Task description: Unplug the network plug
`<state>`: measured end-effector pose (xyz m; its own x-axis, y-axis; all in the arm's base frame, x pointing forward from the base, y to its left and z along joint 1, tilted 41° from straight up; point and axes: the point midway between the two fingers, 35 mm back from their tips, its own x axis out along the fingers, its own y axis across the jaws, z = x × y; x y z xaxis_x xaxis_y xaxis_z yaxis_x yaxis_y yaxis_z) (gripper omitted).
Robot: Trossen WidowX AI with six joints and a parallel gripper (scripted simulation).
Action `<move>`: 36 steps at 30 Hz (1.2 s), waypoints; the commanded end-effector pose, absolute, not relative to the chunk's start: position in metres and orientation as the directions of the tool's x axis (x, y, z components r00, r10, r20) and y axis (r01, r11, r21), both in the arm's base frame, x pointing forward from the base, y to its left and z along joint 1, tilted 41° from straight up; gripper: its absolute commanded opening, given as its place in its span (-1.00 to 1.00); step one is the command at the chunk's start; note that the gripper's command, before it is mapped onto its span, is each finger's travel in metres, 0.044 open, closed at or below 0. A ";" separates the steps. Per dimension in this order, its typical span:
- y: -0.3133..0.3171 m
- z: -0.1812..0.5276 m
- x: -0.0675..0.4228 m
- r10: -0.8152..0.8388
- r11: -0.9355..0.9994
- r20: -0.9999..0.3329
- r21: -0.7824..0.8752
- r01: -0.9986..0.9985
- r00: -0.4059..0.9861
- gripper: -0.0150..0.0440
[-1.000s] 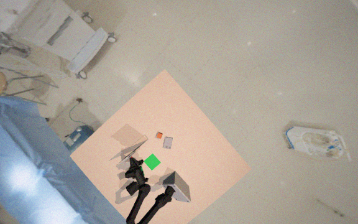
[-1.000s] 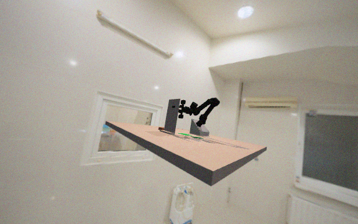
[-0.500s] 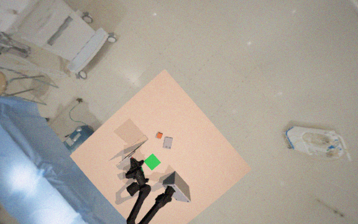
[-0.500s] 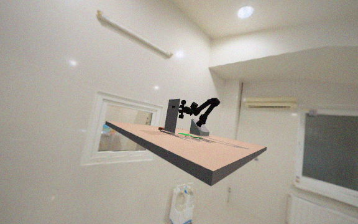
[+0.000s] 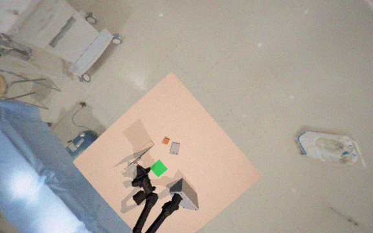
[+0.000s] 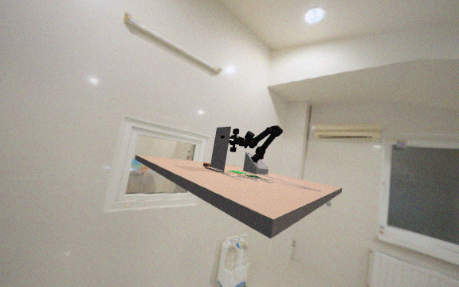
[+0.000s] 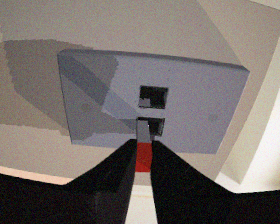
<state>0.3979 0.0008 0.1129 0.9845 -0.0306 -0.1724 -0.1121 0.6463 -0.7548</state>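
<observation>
The upright panel (image 5: 144, 153) (image 6: 220, 155) (image 7: 141, 30) carries a blue-grey faceplate (image 7: 191, 100) with two openings, one above the other. The plug (image 7: 143, 131) is at the lower opening; a grey part and a red part (image 7: 144, 162) show. Dark hollow shows to its right, and I cannot tell how deep it sits. My gripper (image 5: 138, 166) (image 7: 143, 147) is shut on the plug, with fingertips on either side, close in front of the faceplate. The tab's lock is not readable. The bright green square (image 5: 158, 168) (image 6: 236, 172) lies on the table, beside the hand in the top view.
A small orange block (image 5: 166, 140) and a pale grey rectangular piece (image 5: 175, 148) lie beyond the green square. A darker green patch (image 6: 253, 175) shows nearer the arm's base. The wedge-shaped grey base block (image 5: 190, 195) (image 6: 256, 166) stands behind the hand.
</observation>
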 end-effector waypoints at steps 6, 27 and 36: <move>-0.001 0.113 0.391 -0.032 0.648 -0.173 -0.754 -0.111 0.984 -0.49; -0.006 0.110 0.379 -0.032 0.647 -0.174 -0.754 -0.112 0.984 -0.49; -0.009 0.109 0.374 -0.032 0.647 -0.174 -0.754 -0.112 0.984 -0.49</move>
<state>0.3764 -0.0085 0.1069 0.9830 -0.0370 -0.1801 -0.1133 0.6499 -0.7515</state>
